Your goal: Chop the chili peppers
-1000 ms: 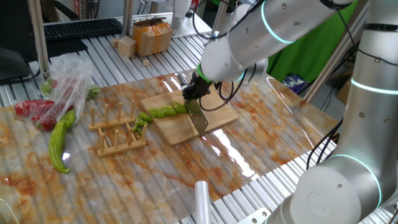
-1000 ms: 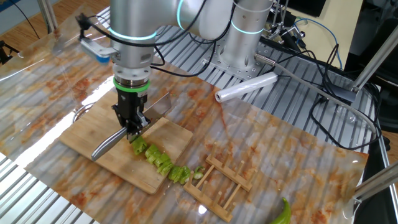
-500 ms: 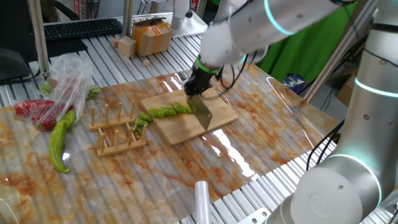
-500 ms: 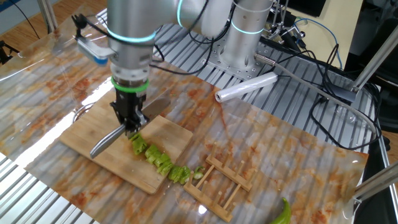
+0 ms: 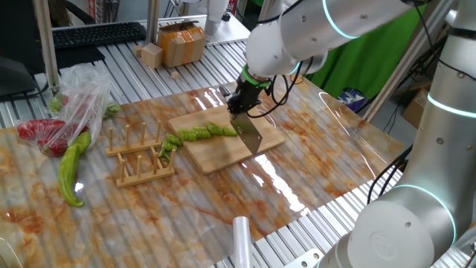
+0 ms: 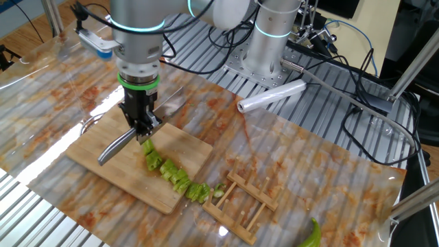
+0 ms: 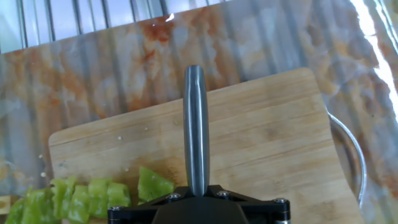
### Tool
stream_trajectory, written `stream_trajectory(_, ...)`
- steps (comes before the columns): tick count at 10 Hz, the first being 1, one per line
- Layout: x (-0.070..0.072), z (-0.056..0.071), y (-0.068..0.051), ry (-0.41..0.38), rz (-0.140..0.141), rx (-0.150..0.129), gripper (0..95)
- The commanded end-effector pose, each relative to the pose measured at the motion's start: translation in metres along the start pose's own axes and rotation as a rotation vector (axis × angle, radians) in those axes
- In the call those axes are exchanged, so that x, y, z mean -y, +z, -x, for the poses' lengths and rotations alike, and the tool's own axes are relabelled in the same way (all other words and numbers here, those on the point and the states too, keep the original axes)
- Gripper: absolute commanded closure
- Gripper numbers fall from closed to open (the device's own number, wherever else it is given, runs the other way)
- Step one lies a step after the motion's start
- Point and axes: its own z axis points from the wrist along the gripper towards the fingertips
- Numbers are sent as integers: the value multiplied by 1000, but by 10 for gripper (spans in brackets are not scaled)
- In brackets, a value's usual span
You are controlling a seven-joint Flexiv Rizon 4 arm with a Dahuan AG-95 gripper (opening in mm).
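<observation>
The chili peppers (image 5: 195,134) lie as a row of green chunks across the wooden cutting board (image 5: 223,152), running off its left edge. They also show in the other fixed view (image 6: 173,176) and in the hand view (image 7: 93,196). My gripper (image 5: 242,102) is shut on a steel knife (image 5: 250,138) and holds it just above the board, past the right end of the row. In the other fixed view the gripper (image 6: 141,121) holds the knife (image 6: 115,145) over the board (image 6: 103,161). The hand view shows the knife (image 7: 196,130) running straight out from the gripper (image 7: 196,190).
A wooden rack (image 5: 141,158) stands left of the board, touching the chunks' end. A paler curved pepper (image 5: 72,167) and a plastic bag with red peppers (image 5: 63,112) lie further left. A film roll (image 5: 242,238) lies at the front edge. A cardboard box (image 5: 181,43) stands behind.
My gripper has lifted the knife and moved it right along the board, away from the end of the chili row. The chunks have stayed in place.
</observation>
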Motion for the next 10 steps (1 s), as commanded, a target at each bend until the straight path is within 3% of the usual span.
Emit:
stream_trajectory(1,1,-2,1,1,-5,5,950)
stream_trajectory(4,1,-3,7,2,-4,16,950)
stream_trajectory(7,6,-3,36,-8,14,42,950)
stream_trajectory(8,6,-5,52,5,50,72,950)
stream_trajectory(9,6,-6,54,2,43,52,950)
stream_trajectory(10,5,-5,49,9,35,59,950)
